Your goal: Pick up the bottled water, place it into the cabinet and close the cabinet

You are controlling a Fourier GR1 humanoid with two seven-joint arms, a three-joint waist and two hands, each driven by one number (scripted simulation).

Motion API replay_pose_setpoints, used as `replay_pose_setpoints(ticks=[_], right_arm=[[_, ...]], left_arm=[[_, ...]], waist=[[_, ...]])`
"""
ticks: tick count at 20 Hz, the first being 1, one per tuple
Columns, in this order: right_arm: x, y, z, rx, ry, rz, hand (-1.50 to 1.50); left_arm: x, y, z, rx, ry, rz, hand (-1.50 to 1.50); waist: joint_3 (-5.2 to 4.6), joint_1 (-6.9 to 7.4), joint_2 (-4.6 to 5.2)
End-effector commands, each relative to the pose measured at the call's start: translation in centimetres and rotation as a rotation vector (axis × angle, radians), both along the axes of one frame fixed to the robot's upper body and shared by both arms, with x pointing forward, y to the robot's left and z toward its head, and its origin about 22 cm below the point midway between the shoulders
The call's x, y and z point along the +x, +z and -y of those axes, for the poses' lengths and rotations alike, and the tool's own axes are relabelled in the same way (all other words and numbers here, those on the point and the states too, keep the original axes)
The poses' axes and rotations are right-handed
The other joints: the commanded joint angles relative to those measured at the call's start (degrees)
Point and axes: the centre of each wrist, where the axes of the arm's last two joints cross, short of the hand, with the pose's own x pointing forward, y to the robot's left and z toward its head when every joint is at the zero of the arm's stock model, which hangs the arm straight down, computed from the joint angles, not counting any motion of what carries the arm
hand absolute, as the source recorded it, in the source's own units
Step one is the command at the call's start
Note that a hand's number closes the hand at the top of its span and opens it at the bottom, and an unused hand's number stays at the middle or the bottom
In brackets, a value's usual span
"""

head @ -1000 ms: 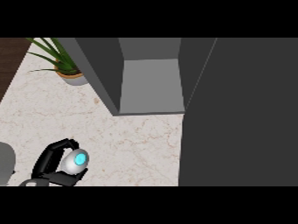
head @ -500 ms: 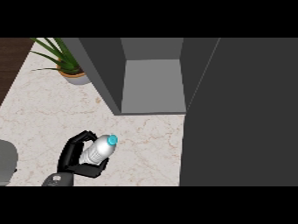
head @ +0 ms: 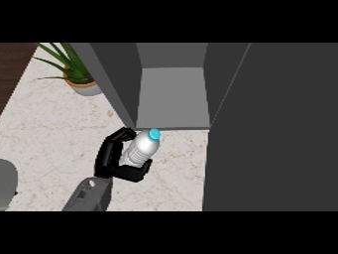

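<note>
- One hand shows, the black left hand [head: 119, 159] on its grey forearm [head: 89, 196], coming in from the lower edge; its fingers and thumb are curled round the clear plastic water bottle with the blue cap [head: 142, 148].
- The right hand is nowhere in view.
- The bottle leans with its cap towards the open grey cabinet [head: 170, 94], just short of the front lip of the cabinet floor.
- Risk, as I judge it: the cap or shoulder could catch that front lip or the dark left wall [head: 116, 79] if the hand pushes forward without lifting enough, tipping the bottle in the grasp.
- Another risk: the wide dark door panel [head: 281, 129] at the right stands close to the opening, and a sideways drift could knock the bottle against its edge.
- Compared with half a second ago, hand and bottle are nearer the cabinet mouth; a second ago they were lower still on the pale marble counter [head: 47, 124].
- Farthest back, the green potted plant in its pale pot [head: 73, 69] is unchanged.
</note>
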Motion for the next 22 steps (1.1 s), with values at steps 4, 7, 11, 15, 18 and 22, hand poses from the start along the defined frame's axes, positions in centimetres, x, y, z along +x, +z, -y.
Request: replay_pose_setpoints(ticks=[4, 7, 11, 15, 18, 22], right_arm=[[0.3, 2.4, 0.3, 0.004, 0.001, 0.061, -1.50], [0.0, 1.8, 0.9, 0.008, -0.030, 0.042, -1.50], [-0.1, 3.6, 1.3, 0.026, -0.021, 0.072, -1.50], [-0.7, 2.8, 1.0, 0.026, -0.017, 0.067, -1.50], [-0.6, 1.5, 1.8, 0.016, 0.006, 0.067, -1.50], [-0.1, 2.3, 2.1, -0.001, 0.000, 0.080, -1.50]], left_arm=[[3.6, 5.7, 6.5, 0.009, 0.000, -0.035, 1.50], [4.1, 6.6, 7.2, -0.006, -0.002, -0.054, 1.50], [6.4, 9.2, 8.7, 0.052, 0.061, -0.042, 1.50], [7.2, 9.7, 9.9, 0.071, 0.104, -0.079, 1.50], [10.4, 12.1, 10.2, 0.077, 0.127, -0.103, 1.50], [11.8, 12.8, 10.0, 0.039, 0.180, -0.130, 1.50]], waist=[[-0.08, -0.70, 0.29], [-0.05, -0.49, 0.26], [-0.05, -0.69, 0.41], [-0.09, -1.88, 0.42], [-0.06, -2.75, 0.71], [-0.09, -2.36, 1.09]])
